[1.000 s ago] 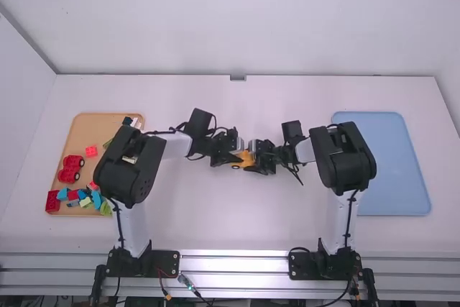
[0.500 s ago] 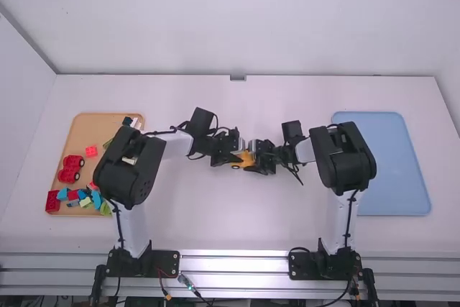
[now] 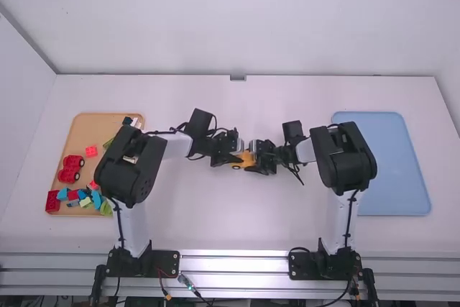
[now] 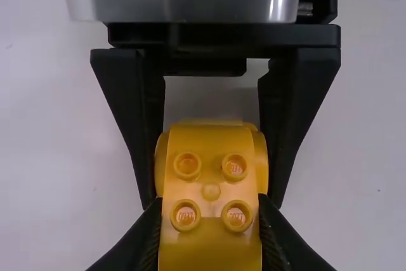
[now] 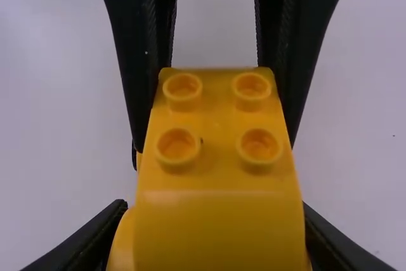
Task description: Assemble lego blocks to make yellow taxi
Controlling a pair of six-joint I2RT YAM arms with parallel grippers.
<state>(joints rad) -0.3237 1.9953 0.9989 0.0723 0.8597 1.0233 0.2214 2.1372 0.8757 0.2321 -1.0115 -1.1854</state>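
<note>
Black left end effector (image 3: 236, 157) and right end effector (image 3: 256, 158), mine: arms bent inward, tips facing over the counter (image 3: 237, 213), both clamped on one yellow block vehicle (image 4: 211, 185).

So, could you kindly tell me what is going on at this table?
Two robot arms are at work on a yellow taxi made of toy blocks. The left gripper and the right gripper both hold the same rounded yellow plastic toy body with four studs on top, near the middle of the table. I can't tell whether it is one piece or several joined. Other coloured blocks lie on the tan tray at the left.
</note>
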